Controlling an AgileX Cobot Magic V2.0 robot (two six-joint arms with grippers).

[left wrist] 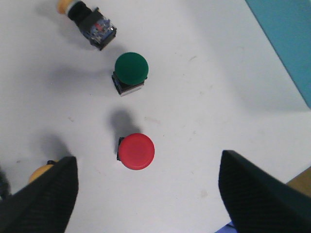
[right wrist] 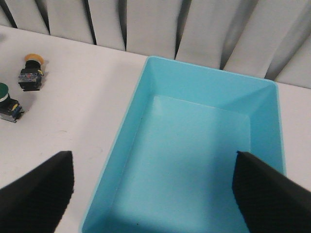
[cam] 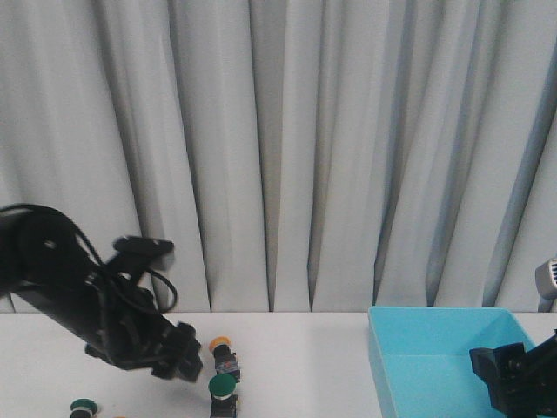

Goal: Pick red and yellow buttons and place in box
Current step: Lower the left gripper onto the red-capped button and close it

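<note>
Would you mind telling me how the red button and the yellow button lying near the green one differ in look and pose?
The red button stands upright with its cap facing the left wrist camera; the yellow button lies tipped on its side. The red button's dark body is mostly hidden under its cap; the yellow button's body shows fully. Both rest on the white table, outside the box.

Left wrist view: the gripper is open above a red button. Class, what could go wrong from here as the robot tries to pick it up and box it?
1. The green button stands close to the red button; a drifting descent could grab or knock the wrong one.
2. The red cap is round, so the open left gripper might slip off it.
3. The box sits well to the right, so a loose grip could drop the button during the carry.
</note>
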